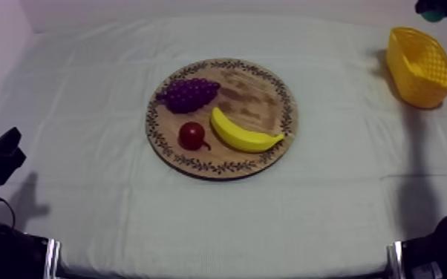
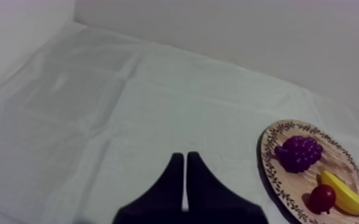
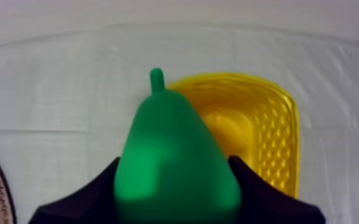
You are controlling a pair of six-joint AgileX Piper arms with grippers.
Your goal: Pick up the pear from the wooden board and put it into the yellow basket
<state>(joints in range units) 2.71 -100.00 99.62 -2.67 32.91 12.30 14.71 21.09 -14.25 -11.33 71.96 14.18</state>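
Clamped tight in the right gripper (image 3: 175, 170), the green toy pear (image 3: 173, 149) hangs near the yellow plastic basket (image 3: 277, 137), seemingly off-centre; released now, it might clip the rim and roll away. The left gripper (image 2: 185, 167) rests closed, empty.

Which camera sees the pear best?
The right wrist view: the pear sits large in the right gripper, in front of the yellow basket. The top view catches a green sliver above the basket. The left wrist view faces the wooden board.
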